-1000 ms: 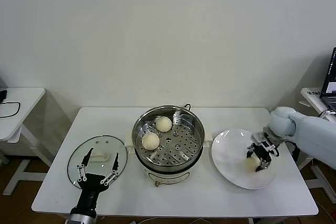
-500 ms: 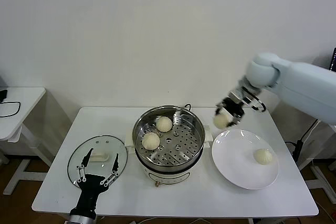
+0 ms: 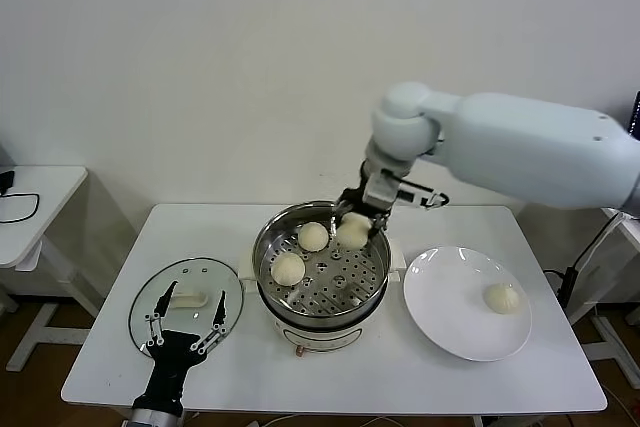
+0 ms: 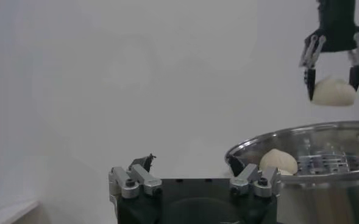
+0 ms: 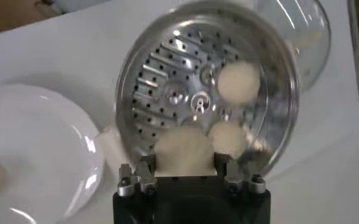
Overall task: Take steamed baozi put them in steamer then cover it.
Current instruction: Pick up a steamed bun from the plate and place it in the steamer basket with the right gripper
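Now my right tool [image 3: 358,222] grips one baozi [image 3: 352,232] above the steamer [image 3: 320,265], where two buns [image 3: 300,252] lie, another sits on the plate [image 3: 466,303], and my left tool [image 3: 185,322] hangs wide over the cover [image 3: 186,302] on the table [image 3: 200,227].

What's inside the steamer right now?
Two baozi rest on the steamer's perforated tray. A third bun hangs above it in the right tool. Below the tray is hidden.

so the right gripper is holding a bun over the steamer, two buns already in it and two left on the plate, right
Not quite: only one bun is left on the plate, as the head view shows. The right gripper does hold a bun over the steamer, with two buns inside.
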Tool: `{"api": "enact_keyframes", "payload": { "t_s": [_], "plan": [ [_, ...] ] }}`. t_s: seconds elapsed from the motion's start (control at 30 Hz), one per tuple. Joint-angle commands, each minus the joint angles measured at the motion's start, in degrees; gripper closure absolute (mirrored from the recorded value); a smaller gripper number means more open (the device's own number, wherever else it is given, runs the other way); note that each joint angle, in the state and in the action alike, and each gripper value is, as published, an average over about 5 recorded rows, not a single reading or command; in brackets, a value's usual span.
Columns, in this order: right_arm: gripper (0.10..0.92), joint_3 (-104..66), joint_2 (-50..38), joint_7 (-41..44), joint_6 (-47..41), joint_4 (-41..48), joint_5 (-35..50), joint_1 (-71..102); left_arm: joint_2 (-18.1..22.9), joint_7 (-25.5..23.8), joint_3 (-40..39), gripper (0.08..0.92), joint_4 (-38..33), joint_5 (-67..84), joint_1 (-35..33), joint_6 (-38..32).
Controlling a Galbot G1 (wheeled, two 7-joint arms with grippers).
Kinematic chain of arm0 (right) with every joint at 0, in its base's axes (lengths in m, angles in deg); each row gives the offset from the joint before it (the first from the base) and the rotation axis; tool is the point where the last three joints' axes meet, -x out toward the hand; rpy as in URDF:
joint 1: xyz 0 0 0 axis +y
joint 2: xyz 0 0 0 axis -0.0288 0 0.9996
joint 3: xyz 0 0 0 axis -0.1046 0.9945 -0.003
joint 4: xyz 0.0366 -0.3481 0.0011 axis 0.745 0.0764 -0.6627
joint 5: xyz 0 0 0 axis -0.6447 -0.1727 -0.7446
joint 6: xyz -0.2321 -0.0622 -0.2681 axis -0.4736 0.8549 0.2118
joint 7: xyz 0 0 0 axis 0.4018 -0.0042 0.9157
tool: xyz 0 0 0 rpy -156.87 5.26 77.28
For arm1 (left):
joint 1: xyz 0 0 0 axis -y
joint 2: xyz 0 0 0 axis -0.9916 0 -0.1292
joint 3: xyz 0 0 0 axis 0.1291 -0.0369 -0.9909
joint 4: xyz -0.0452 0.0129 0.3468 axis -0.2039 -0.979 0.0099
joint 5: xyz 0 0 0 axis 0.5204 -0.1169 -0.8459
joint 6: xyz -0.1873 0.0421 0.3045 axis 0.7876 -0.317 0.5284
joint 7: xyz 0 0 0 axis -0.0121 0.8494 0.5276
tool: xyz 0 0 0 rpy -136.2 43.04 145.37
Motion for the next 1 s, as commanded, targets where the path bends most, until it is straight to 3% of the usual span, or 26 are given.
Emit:
{"api": "enact_keyframes", "payload": {
  "t_s": [0.03, 1.0],
  "plan": [
    [0.372, 0.65, 6.03, -0.21, 7.40, -2.24, -7.55, 5.04, 0.06, 0.05, -0.15, 0.177, 0.13, 0.01, 0.07, -0.15],
    [0.340, -1.71, 8.01, -0.15, 11.70, 0.36, -14.90, 13.20, 0.21, 0.28, -0.02, 0.177, 1.16, 0.06, 0.35, -0.41]
  ]
}}
